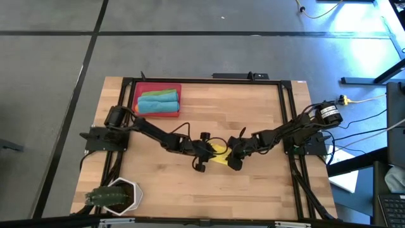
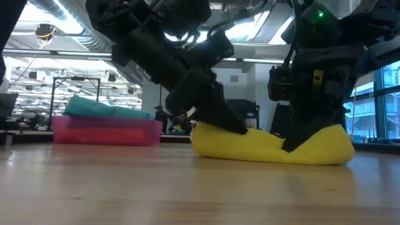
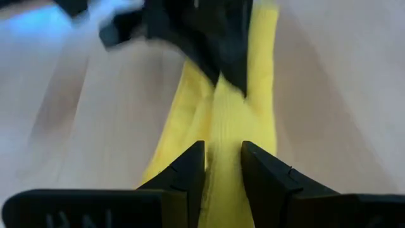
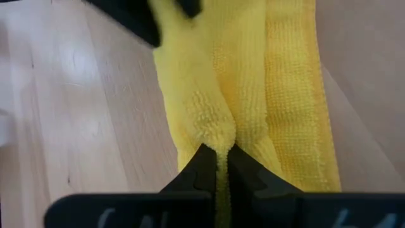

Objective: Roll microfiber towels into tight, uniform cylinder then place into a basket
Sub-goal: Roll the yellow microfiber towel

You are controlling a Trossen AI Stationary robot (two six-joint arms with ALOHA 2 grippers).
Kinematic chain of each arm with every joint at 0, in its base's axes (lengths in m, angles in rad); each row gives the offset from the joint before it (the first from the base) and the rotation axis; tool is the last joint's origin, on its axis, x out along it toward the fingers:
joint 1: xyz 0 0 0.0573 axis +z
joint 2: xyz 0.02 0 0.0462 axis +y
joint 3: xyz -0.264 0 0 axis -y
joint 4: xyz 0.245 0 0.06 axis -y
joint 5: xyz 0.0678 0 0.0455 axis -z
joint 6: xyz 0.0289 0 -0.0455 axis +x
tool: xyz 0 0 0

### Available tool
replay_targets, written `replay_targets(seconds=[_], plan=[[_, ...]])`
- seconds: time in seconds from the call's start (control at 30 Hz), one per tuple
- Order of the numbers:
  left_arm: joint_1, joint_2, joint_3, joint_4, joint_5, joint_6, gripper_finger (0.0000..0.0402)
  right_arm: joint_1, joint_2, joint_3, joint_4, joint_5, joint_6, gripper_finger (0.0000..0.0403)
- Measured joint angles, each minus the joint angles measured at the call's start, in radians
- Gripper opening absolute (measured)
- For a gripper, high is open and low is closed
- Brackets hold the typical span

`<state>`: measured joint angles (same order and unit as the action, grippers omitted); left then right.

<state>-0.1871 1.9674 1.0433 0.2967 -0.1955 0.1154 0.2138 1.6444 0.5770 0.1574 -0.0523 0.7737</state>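
Observation:
A yellow microfiber towel (image 1: 220, 155), folded into a long thick roll (image 2: 269, 147), lies on the wooden table between my two grippers. My left gripper (image 1: 207, 152) comes at it from the table's left and is part closed on its left part (image 3: 223, 168). My right gripper (image 1: 233, 158) comes from the right and is shut on its other end (image 4: 220, 166). At the far left stands the red basket (image 1: 140, 101), with teal, green and orange rolled towels (image 1: 158, 101) lying in it. My left gripper has the yellow towel's bulk (image 3: 224, 136) pinched between its two fingers, several layers thick. The fingers slant down from the table's left and lie along the roll. The towel rests on the table. My right gripper pinches a raised fold of the yellow towel (image 4: 218, 136) between its two fingers, at their free ends. The fingers slant down from the table's right, along the roll. The cloth bunches up in front of the fingers, and the towel lies on the table.
A white hexagonal pot with a plant (image 1: 117, 195) stands at the table's near left corner. A black frame (image 1: 281, 114) runs around the table top. Bare wood lies near and far of the yellow towel.

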Motion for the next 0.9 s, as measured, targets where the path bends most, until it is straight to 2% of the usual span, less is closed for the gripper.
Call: replay_targets(seconds=[0.27,0.5,0.6,0.8,0.9], plan=[[0.044,0.045,0.002,0.023,0.003,-0.006,0.0096,0.000,0.002,-0.002,0.010,0.007,-0.054,0.0028],[0.051,0.063,0.000,0.015,0.023,-0.032,0.0096,0.001,-0.005,0.036,-0.038,0.025,-0.246,0.0087],[0.049,0.063,0.000,0.009,0.022,-0.035,0.0096,0.000,-0.020,0.090,-0.146,0.059,-0.307,0.0118],[0.049,0.063,0.000,-0.003,0.029,-0.061,0.0096,0.000,-0.051,0.263,-0.524,0.200,-0.392,0.0167],[0.048,0.063,0.001,-0.008,0.029,-0.063,0.0096,0.007,-0.051,0.337,-0.652,0.266,-0.409,0.0187]])
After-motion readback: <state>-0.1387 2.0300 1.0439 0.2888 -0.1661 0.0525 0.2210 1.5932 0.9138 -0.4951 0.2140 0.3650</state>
